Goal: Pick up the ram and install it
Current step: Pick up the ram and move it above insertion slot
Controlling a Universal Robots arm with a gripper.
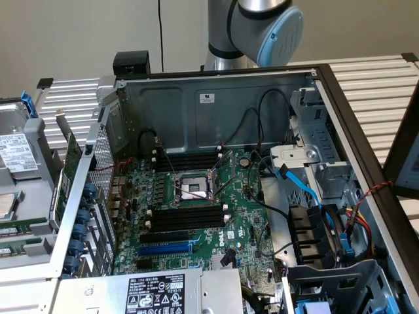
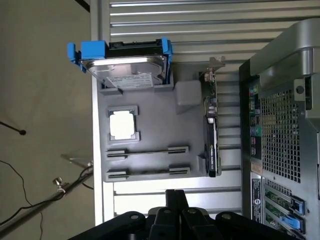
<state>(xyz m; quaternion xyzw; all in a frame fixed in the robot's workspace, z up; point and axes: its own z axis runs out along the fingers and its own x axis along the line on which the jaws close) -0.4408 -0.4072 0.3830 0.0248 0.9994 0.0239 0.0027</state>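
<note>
Two ram sticks stand on edge in holders of a grey tray: one ram stick and a second beside it. The exterior view has them as green strips at its far left. My gripper hangs above the tray's edge, a short way from the nearer stick, its black fingers shut together with nothing between them. Long black empty slots lie beside the processor socket on the motherboard in the open case.
The tray also holds a hard drive in a blue caddy, a processor chip and an upright green card. The computer case's rear panel stands close beside the tray. Cables cross the case's right side.
</note>
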